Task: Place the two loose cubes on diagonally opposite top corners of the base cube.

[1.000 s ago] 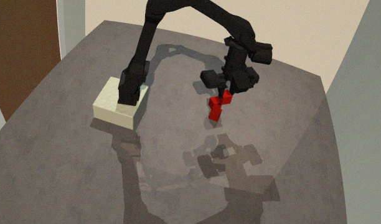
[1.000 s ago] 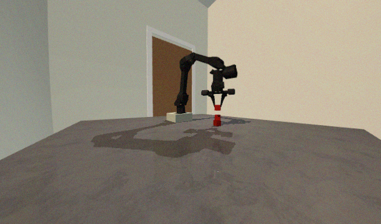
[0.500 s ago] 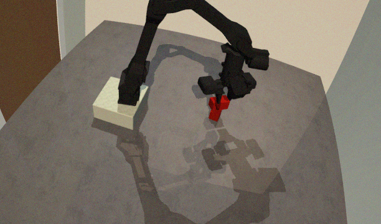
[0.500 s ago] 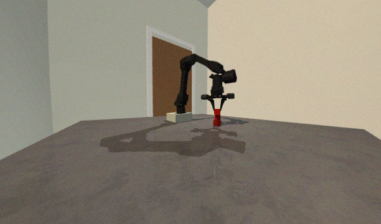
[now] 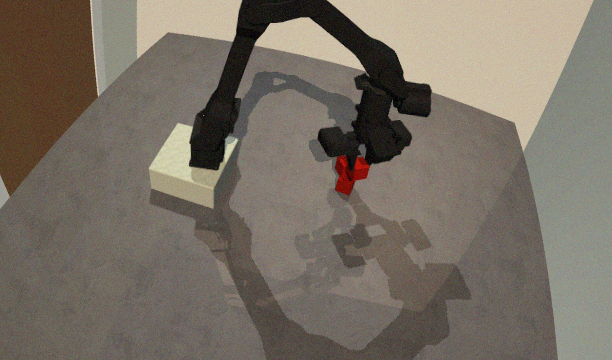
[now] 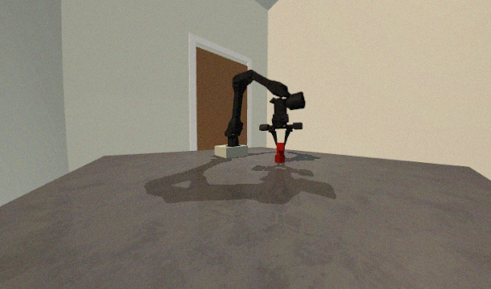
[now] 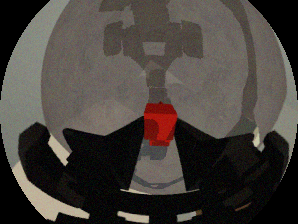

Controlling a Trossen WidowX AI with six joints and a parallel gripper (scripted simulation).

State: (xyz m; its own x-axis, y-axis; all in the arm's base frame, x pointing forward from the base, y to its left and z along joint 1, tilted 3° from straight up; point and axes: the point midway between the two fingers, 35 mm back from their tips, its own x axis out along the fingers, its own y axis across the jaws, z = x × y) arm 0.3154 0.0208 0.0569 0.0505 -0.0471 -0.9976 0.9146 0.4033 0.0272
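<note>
Grey bench (image 5: pixel 111 260) is where your base cube (image 5: pixel 344 185) sits, with one red cube (image 5: pixel 342 164) already perched and your hand (image 5: pixel 355 165) clamped on the second cube (image 5: pixel 360 169), held low to cap the opposite corner.

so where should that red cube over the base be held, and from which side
Pinch two opposite vertical side faces, coming straight down from above, as the gripper does now. The red cube sits level, so its flat, parallel sides suit the fingers, and a top-down hold leaves the underside free to land on the base cube.
</note>
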